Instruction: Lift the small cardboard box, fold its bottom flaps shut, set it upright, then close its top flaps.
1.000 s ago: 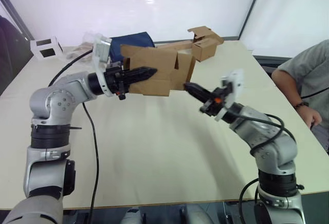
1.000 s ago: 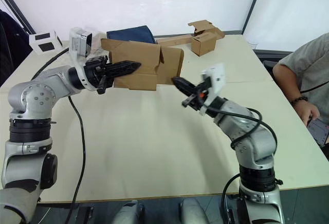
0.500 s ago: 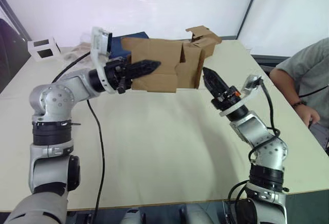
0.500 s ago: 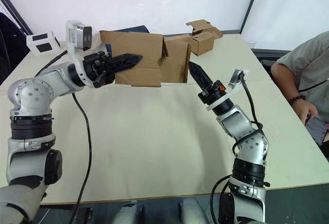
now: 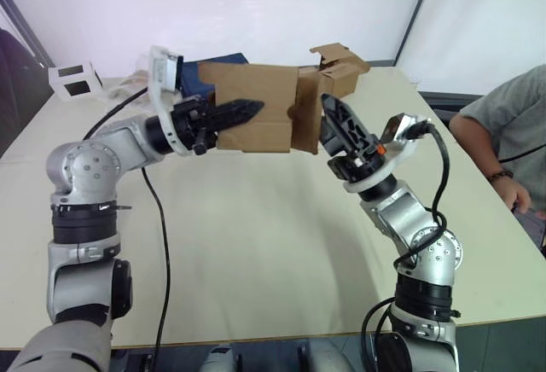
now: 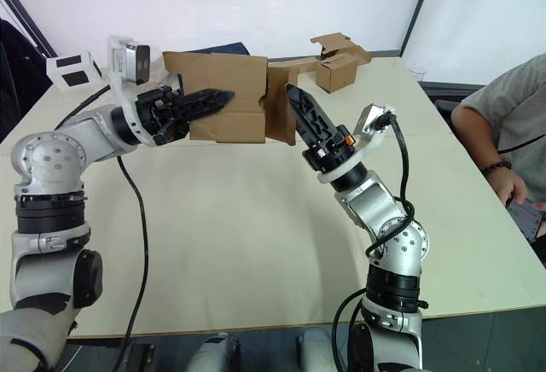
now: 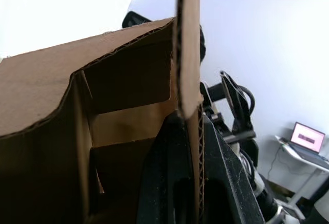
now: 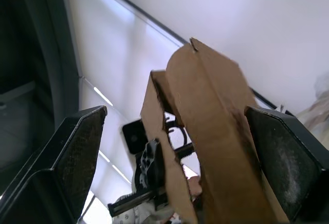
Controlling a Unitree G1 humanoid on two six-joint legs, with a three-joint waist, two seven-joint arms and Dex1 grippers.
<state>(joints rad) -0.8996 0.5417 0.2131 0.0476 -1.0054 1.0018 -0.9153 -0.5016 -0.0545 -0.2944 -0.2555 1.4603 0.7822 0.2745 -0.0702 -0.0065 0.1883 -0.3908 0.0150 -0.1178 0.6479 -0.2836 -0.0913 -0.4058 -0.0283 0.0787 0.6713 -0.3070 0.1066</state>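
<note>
I see one plain brown corrugated small cardboard box (image 5: 256,120) held in the air above the beige table (image 5: 256,244), my left gripper (image 5: 243,113) clamped on its side wall. My right gripper (image 5: 334,124), fingers spread wide, sits at its open flap end. Two brown boxes total: the other one (image 5: 339,73) behind on the table, beside a dark blue cloth (image 6: 217,50). One seated person (image 5: 512,124) at right.

Left arm reaches forward at chest height, its left claw (image 5: 243,111) clamped on a wall of the small brown cardboard box (image 5: 256,116). Right arm rises elbow-down, right claw (image 5: 337,124) spread wide beside that carton.
</note>
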